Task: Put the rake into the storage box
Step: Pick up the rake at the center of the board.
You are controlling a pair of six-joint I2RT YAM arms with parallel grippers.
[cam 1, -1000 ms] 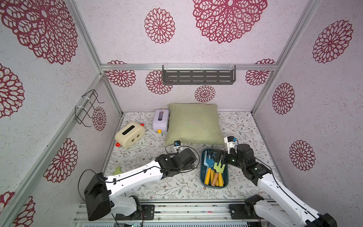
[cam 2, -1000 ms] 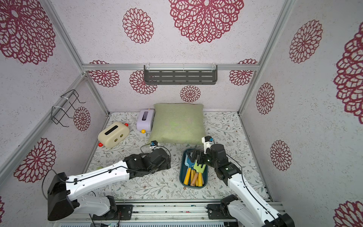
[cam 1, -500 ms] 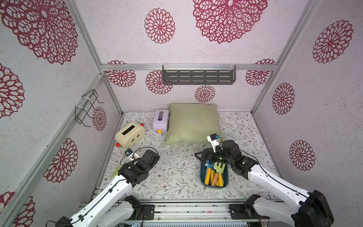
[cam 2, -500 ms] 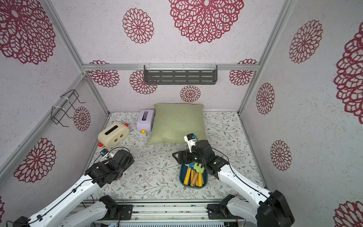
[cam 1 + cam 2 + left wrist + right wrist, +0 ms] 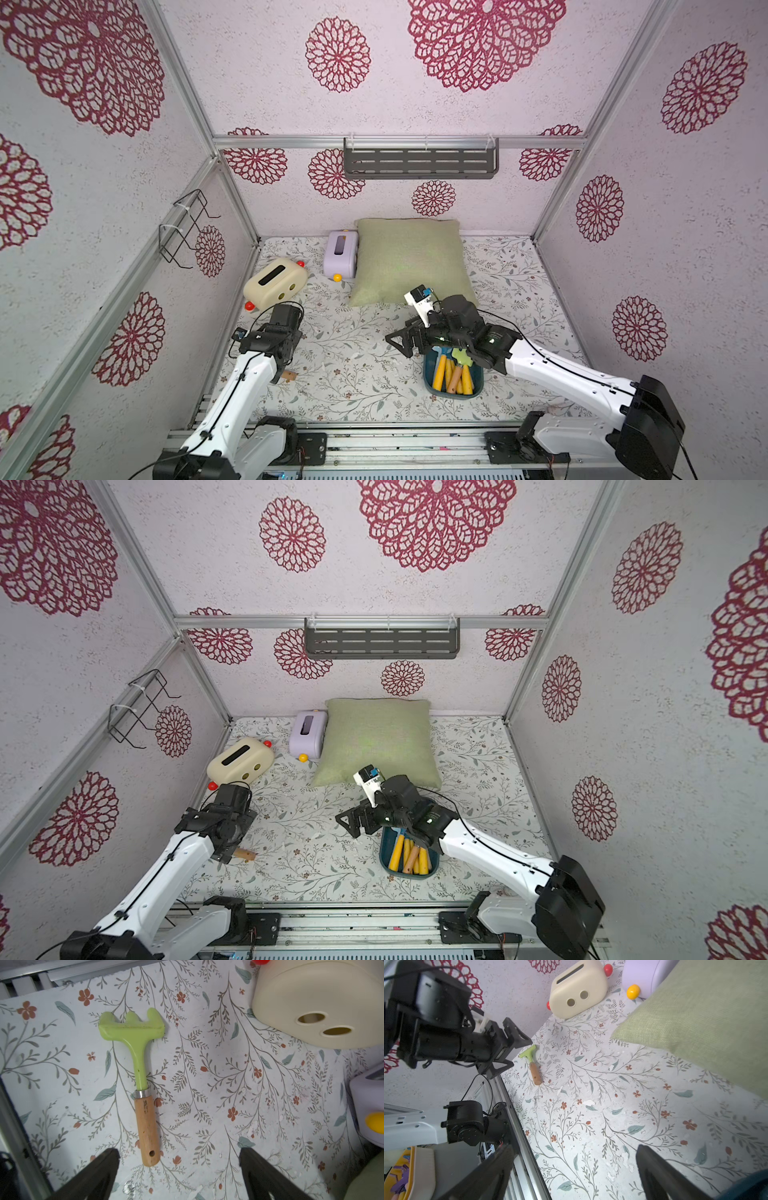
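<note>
1. The rake point(image 5: 143, 1093) lies flat on the floral mat point(image 5: 218, 1088) at the lower left of both top views. Only its wooden handle end shows there.
2. The left gripper point(image 5: 178, 1155) hangs over that handle end with its jaws spread wide and nothing between them. It seems clear of the rake, though its height is hard to judge.
3. The storage box point(image 5: 453, 397) sits at lower centre-right, well apart from the rake. It already holds several tools point(image 5: 451, 374).
4. The right gripper point(image 5: 405, 340) is just beside the box's upper-left corner, also wide open and empty.
5. As I judge it, nothing of the task is done yet: the grasp, the carry across the mat and the release into the box all remain.
</note>
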